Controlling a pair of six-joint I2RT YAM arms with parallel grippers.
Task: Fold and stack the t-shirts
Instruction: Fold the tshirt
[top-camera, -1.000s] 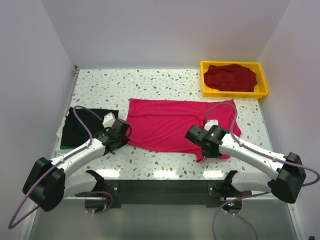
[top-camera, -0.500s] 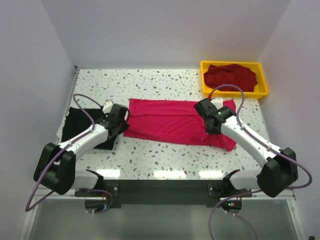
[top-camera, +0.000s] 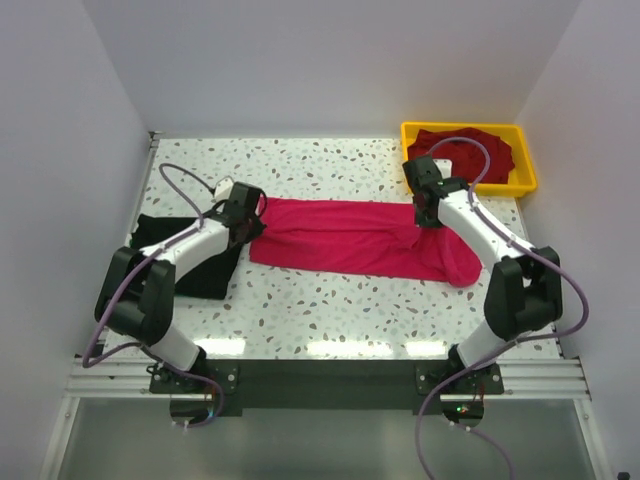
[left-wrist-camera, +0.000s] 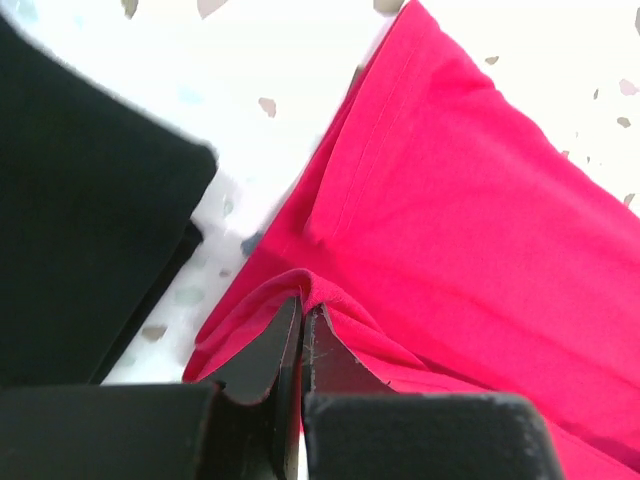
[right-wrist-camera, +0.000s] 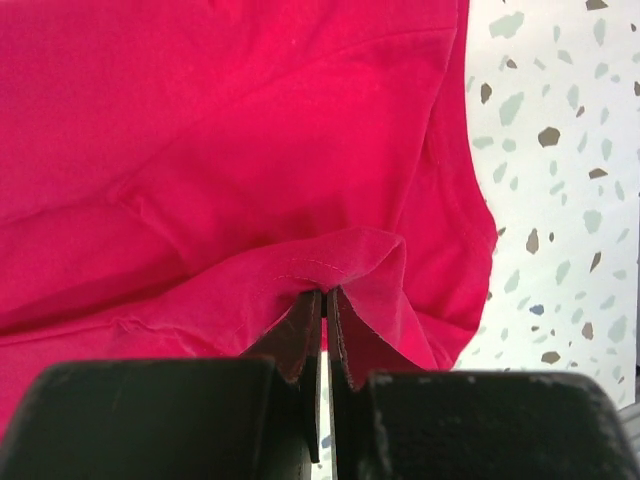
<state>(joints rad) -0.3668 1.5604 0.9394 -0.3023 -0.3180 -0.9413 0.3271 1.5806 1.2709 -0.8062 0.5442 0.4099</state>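
Both the left gripper (left-wrist-camera: 301, 312) and right gripper (right-wrist-camera: 325, 303) pinch the pink-red t-shirt (top-camera: 340, 236), jaws fully closed.

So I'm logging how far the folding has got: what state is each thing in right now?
pink shirt, doubled into a long band, pinched at both ends.
black shirt, folded flat, apart from the pink shirt.
maroon shirt, crumpled in the tray.
tray, holding only the maroon shirt.
left tool, shut on the pink shirt.
right tool, shut on the pink shirt.
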